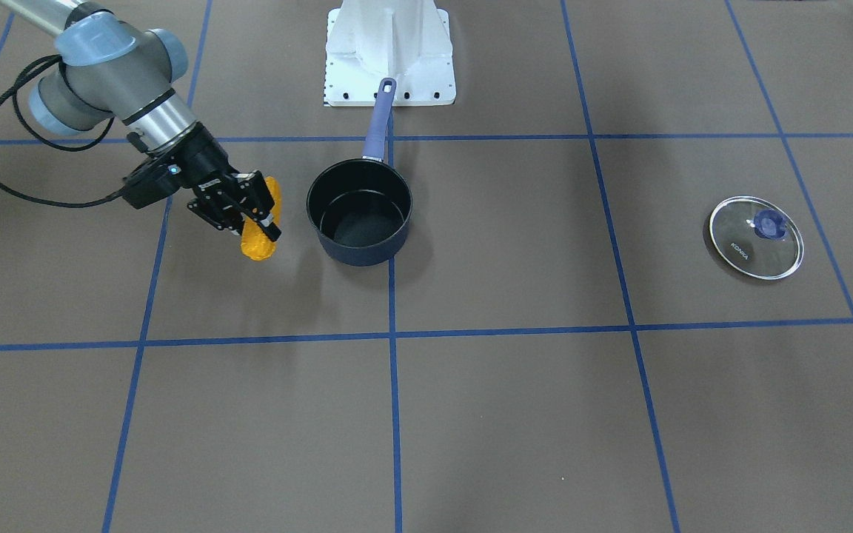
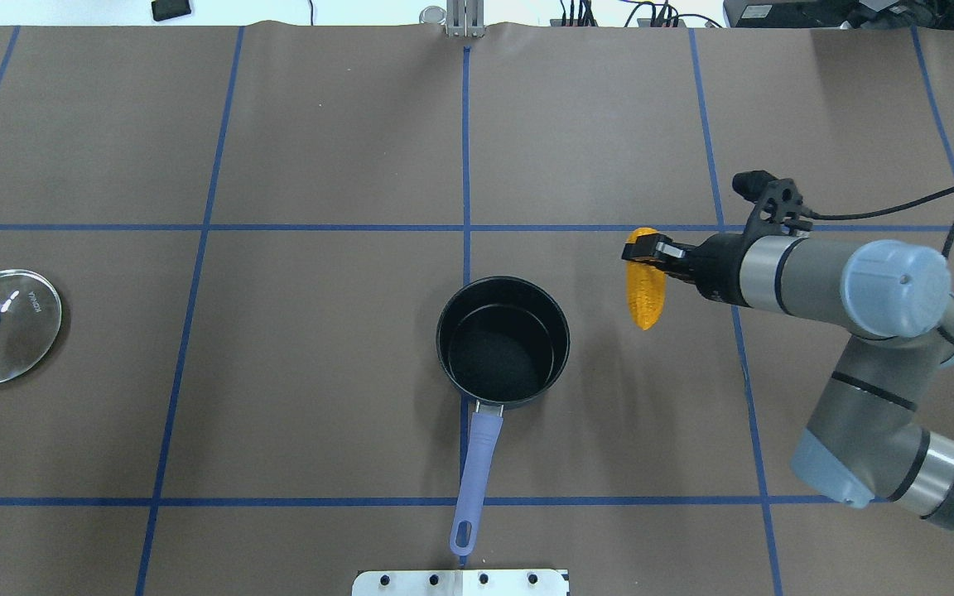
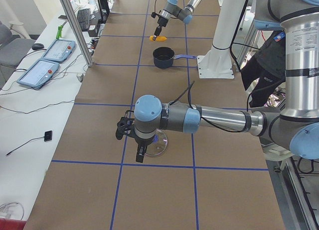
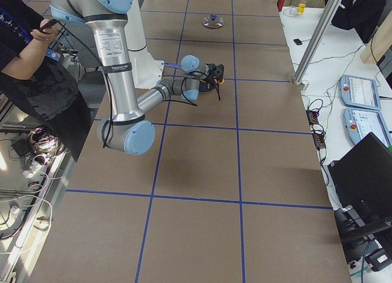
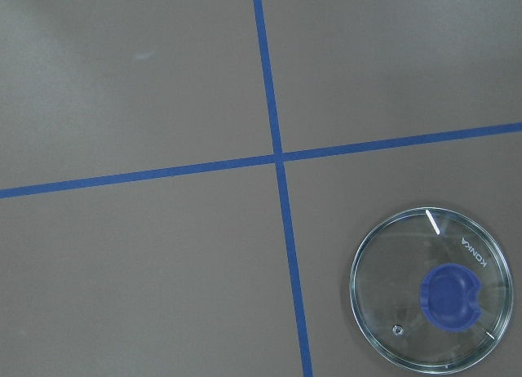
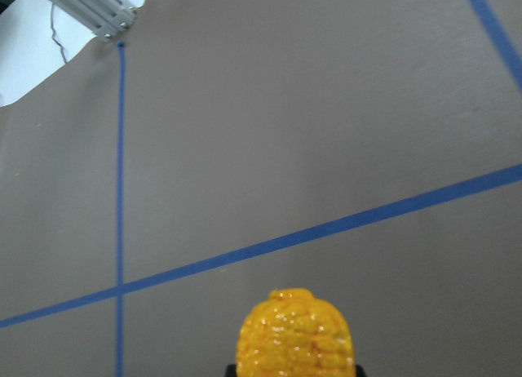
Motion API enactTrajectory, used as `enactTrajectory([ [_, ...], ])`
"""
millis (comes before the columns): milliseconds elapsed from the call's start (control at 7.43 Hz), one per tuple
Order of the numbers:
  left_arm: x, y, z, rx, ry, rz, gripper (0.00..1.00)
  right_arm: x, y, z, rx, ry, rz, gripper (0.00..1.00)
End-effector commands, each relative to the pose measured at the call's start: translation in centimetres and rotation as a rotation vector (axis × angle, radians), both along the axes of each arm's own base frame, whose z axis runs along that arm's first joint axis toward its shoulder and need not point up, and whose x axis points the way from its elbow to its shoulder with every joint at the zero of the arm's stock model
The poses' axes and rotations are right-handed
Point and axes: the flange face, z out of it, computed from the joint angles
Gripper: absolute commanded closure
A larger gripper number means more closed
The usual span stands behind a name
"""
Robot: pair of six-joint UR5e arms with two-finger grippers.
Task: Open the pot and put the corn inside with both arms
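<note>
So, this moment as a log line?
pot open | glass lid aside on table | right gripper holding corn beside pot

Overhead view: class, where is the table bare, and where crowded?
Bare: the wide stretch between the glass lid and the pot, and the far squares. Crowded: between pot and the corn held by the right gripper.

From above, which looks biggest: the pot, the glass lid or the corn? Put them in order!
1. The pot, counting its long handle.
2. The glass lid, nearly as wide as the pot's bowl.
3. The corn, clearly smallest, even though it is held up nearer the camera.
</note>
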Motion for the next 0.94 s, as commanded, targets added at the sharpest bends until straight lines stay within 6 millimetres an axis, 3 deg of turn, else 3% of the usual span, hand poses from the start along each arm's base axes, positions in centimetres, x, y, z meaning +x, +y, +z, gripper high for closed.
enactTrajectory([
  [0, 0.0, 0.0, 0.0, -0.001, 0.000, 0.000, 0.02, -4.7, 3.2, -3.6, 0.027, -0.033, -0.012, 0.78],
  [135, 0.0, 0.0, 0.0, -0.001, 0.000, 0.000, 0.02, -6.0, 3.4, -5.1, 0.023, -0.006, 0.015, 0.28],
  [269, 0.0, 0.0, 0.1, -0.002, 0.000, 0.000, 0.02, -6.7, 3.3, -5.9, 0.016, 0.023, 0.032, 0.01],
  [538, 0.0, 0.0, 0.1, -0.002, 0.002, 0.001, 0.02, -6.8, 3.3, -6.0, 0.001, 0.067, 0.026, 0.00],
  [673, 0.1, 0.0, 0.2, -0.004, 0.000, 0.002, 0.02, -5.7, 1.9, -6.0, -0.017, 0.128, 0.036, 0.00],
  [808, 0.1, 0.1, 0.3, -0.007, 0.001, 0.002, 0.02, -3.6, -2.1, -6.3, -0.060, 0.214, 0.028, 0.00],
])
